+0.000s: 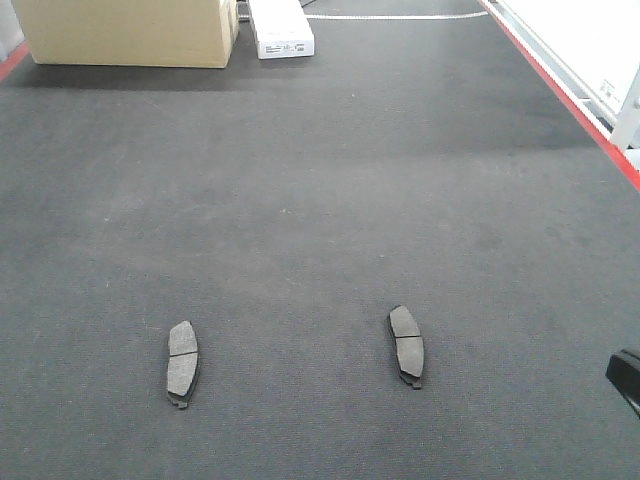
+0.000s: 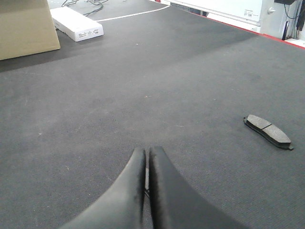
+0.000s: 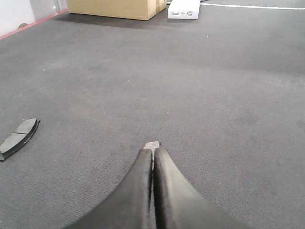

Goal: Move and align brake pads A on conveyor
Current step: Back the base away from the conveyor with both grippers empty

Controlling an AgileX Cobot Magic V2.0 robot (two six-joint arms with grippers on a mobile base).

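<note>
Right claw (image 3: 152, 152) pinched narrow, empty, only the right brake pad's grey grainy corner showing beyond the fingers. Left claw (image 2: 147, 152) pinched together, tips touching. On the conveyor (image 1: 320, 180), near end, a left pad (image 1: 182, 362) and a right pad (image 1: 406, 345) lie flat, friction face up, well apart, approx. parallel. Red frame edge (image 1: 570, 100) on the right. Far end: cardboard box (image 1: 130, 35), white box (image 1: 280, 30) just beside it; its label print is too small to read.
</note>
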